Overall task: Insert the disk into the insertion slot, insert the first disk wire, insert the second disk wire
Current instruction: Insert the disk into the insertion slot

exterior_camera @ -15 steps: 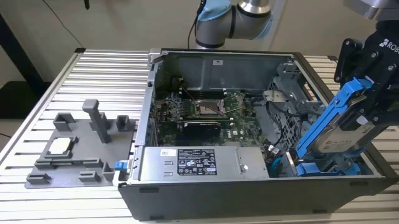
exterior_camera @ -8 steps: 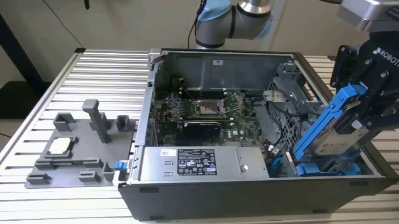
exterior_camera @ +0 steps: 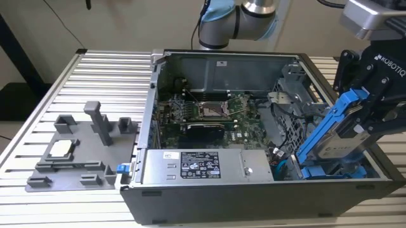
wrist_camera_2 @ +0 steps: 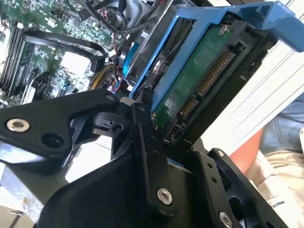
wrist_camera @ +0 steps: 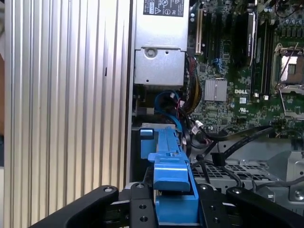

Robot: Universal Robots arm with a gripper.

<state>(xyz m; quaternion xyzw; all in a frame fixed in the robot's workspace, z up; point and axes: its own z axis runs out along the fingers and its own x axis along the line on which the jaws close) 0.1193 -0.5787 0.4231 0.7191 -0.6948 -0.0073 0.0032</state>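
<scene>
Jaws gripping disk (exterior_camera: 339, 142) (pale label), tilted inside computer case (exterior_camera: 254, 204)

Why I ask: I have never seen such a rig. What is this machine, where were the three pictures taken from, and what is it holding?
It is a robot arm working on an open computer case that lies on a slatted metal table. The exterior view looks on from off the arm; both wrist views come from cameras riding near its black end effector. A grey plastic fixture sits beside the case. The end effector grips the disk, a silver drive in a blue frame, tilted steeply with its lower end inside the case.
</scene>
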